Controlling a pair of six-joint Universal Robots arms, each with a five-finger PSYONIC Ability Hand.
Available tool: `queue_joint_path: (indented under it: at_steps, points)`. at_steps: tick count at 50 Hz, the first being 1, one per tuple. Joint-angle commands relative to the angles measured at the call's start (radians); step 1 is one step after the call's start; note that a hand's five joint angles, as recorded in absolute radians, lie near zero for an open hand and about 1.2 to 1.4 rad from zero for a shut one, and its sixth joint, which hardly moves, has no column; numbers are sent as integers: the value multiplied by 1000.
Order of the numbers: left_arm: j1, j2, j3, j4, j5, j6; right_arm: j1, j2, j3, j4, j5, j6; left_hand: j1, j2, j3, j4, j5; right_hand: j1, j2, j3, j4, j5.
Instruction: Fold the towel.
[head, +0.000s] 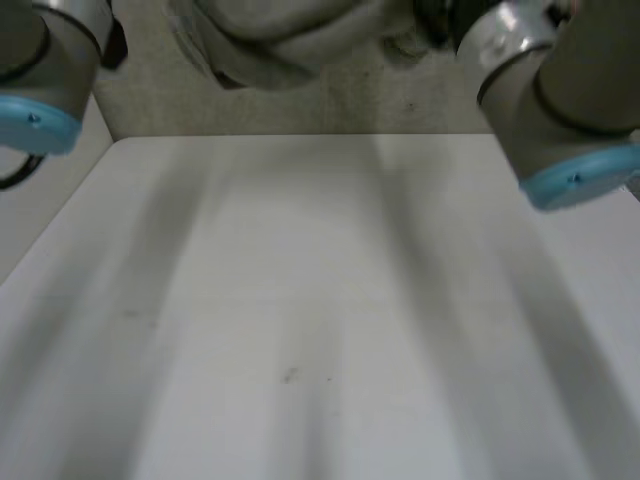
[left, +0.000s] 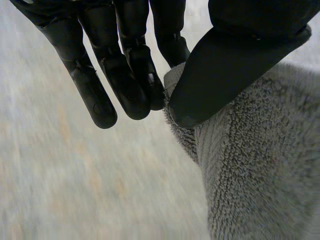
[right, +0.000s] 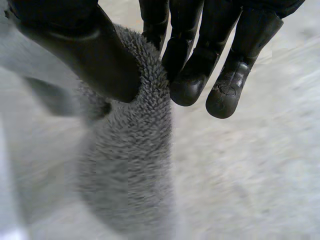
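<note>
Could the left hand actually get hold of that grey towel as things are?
Yes, it looks so: the left hand has the towel pinched between its thumb and fingers, with nothing in the way. The right hand pinches it too.

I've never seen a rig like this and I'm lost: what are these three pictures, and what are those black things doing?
This is a robot with two arms at a white table. The wide picture comes from a camera behind the arms, looking down: left arm, right arm. The other two come from cameras on the wrists, each looking along that arm's black hand. In one, the left hand pinches a grey terry towel between thumb and fingers. In the other, the right hand pinches the towel likewise. Folding it is the job.
</note>
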Motion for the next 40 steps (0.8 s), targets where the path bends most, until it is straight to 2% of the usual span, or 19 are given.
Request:
queue_joint_path:
  at_steps: [1, 7, 9, 13, 18, 23, 26, 28, 29, 31, 37, 38, 39, 40]
  points:
    - [0, -19, -343, -30, 15, -8, 12, 62, 305, 46, -99, -9, 203, 179, 179, 177, 195, 80, 87, 59, 56, 62]
    - [-1, -63, -494, -25, 15, 0, 14, 173, 399, 98, -119, -34, 203, 179, 179, 177, 195, 80, 87, 59, 56, 62]
    - [-7, -79, -555, -31, 13, 14, 18, 235, 416, 182, -118, -64, 203, 179, 179, 177, 195, 80, 87, 59, 56, 62]
    - [-10, -69, -606, -31, 15, 40, 15, 246, 439, 248, -116, -67, 203, 179, 179, 177, 195, 80, 87, 59, 56, 62]
    - [-14, -7, -651, -31, 15, 67, 5, 162, 528, 294, -127, -55, 203, 179, 179, 177, 195, 80, 87, 59, 56, 62]
    - [-15, 123, -727, -28, 18, 67, 5, -38, 715, 335, -136, -55, 203, 179, 179, 177, 195, 80, 87, 59, 56, 62]
    - [-20, 153, -748, -27, 18, 67, 6, -91, 760, 368, -142, -61, 203, 179, 179, 177, 195, 80, 87, 59, 56, 62]
    - [-40, 208, -786, -25, 18, 67, 3, -189, 844, 465, -179, -69, 203, 179, 179, 177, 195, 80, 87, 59, 56, 62]
    - [-40, 208, -786, -25, 18, 67, 3, -189, 844, 466, -179, -69, 203, 179, 179, 177, 195, 80, 87, 59, 56, 62]
    - [-59, 249, -819, -25, 19, 69, -15, -256, 922, 576, -236, -104, 203, 179, 179, 177, 195, 80, 87, 59, 56, 62]
    - [-72, 286, -867, -24, 41, 73, -43, -287, 1013, 719, -320, -218, 203, 179, 179, 177, 195, 80, 87, 59, 56, 62]
    - [-72, 291, -879, -24, 53, 73, -50, -290, 1013, 740, -349, -230, 203, 179, 179, 177, 195, -122, -115, -144, -146, -141]
    - [-73, 294, -889, -22, 61, 73, -64, -294, 1001, 728, -389, -224, 203, 179, 179, 177, 195, -575, -568, -596, -599, -593]
    - [-73, 294, -892, -24, 65, 76, -87, -303, 978, 696, -420, -195, 203, 179, 179, 177, 195, -835, -828, -857, -859, -854]
